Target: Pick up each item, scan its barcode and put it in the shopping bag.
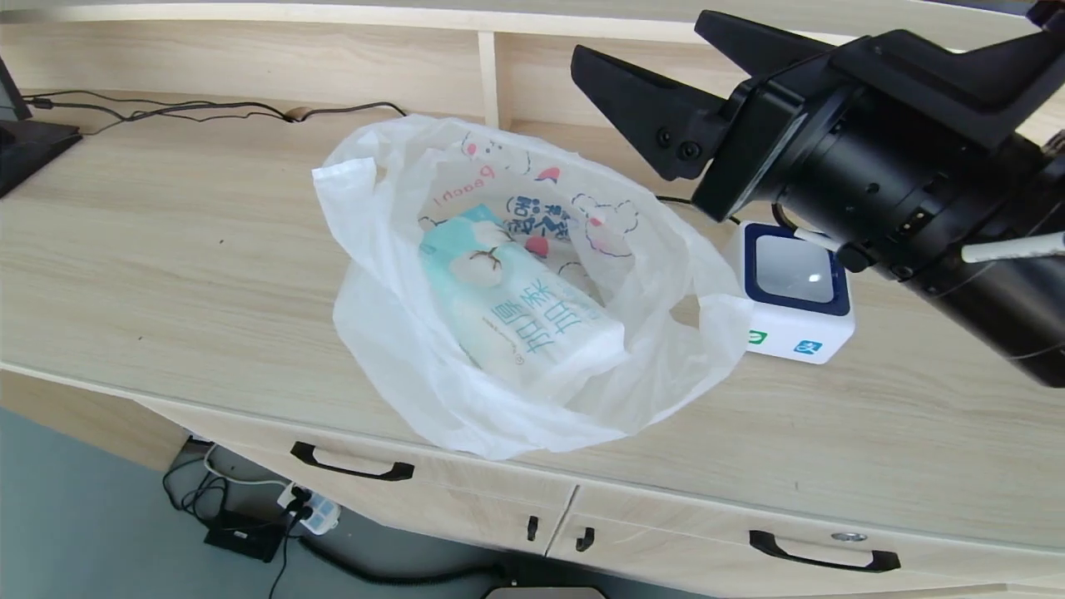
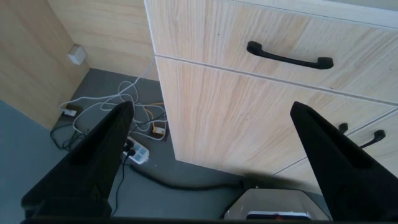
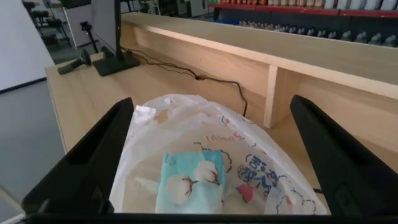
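Note:
A white plastic shopping bag [image 1: 391, 333] stands open on the wooden counter [image 1: 166, 266]. Inside lies a teal-and-white tissue pack [image 1: 516, 308] with a cotton picture, and the bag's own red and blue print [image 1: 541, 216] shows behind it. The bag [image 3: 186, 118] and the teal pack [image 3: 186, 186] also show below my right wrist. My right gripper [image 1: 641, 75] hangs open and empty above the bag's far right side, near the white-and-blue barcode scanner [image 1: 795, 291]. My left gripper [image 2: 211, 168] is open and empty, low beside the counter's drawer fronts [image 2: 249, 106].
Black cables [image 1: 208, 108] run along the counter's back wall. A dark monitor base [image 1: 25, 141] stands at the far left. Drawers with black handles [image 1: 354, 466] line the counter front. A power strip and cables [image 1: 308, 507] lie on the floor.

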Robot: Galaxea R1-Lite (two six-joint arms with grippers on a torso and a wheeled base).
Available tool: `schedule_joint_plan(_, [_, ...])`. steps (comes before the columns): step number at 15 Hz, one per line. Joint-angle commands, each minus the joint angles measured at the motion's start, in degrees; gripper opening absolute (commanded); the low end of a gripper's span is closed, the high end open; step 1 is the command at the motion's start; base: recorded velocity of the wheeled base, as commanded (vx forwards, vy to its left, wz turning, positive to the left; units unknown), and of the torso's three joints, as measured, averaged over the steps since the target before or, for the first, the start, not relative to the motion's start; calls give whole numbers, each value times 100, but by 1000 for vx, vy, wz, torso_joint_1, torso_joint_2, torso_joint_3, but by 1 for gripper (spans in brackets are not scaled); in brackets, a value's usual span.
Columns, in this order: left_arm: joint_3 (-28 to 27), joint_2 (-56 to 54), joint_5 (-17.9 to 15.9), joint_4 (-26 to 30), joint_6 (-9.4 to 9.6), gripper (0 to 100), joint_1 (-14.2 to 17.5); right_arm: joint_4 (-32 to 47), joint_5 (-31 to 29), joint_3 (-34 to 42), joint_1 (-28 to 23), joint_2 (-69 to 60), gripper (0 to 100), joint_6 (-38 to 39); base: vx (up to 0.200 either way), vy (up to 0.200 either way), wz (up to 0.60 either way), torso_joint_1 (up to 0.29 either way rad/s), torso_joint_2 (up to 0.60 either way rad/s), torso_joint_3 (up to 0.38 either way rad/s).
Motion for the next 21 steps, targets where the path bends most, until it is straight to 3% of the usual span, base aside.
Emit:
schedule_joint_plan(1, [0, 1, -2, 1, 6, 100, 9, -15, 3, 57, -21, -26, 100, -1, 0, 0, -600, -2, 7, 7])
schedule_joint_plan(10, [0, 1, -2, -8, -3, 100, 1, -59, -32, 224, -21, -105, 100, 87, 0, 0, -533, 2, 2, 2])
schedule_joint_plan(13, [0, 1, -2, -8, 6, 100, 9, -806, -744, 1595, 102, -808, 100, 640, 0, 0, 0, 0, 0, 0])
schedule_joint_plan(14, [0, 1, -2, -8, -3, 100, 1, -789, -1016, 2448, 84, -1520, 100, 649, 0, 0, 0, 0, 0, 0])
schedule_joint_plan(16, [0, 1, -2, -8, 6, 100, 1, -138, -937, 3142, -909, -2408, 100, 1080, 0, 0, 0, 0, 0, 0])
schedule_joint_plan(19, [0, 1, -2, -8, -3, 100, 1, 1461, 469, 3257, -2965, -3313, 100, 1625, 0, 0, 0, 0, 0, 0])
schedule_joint_plan(21, [0, 1, -2, -8, -3, 100, 1, 1804, 1084, 3511, -4082, -3489, 100, 1660, 0, 0, 0, 0, 0, 0])
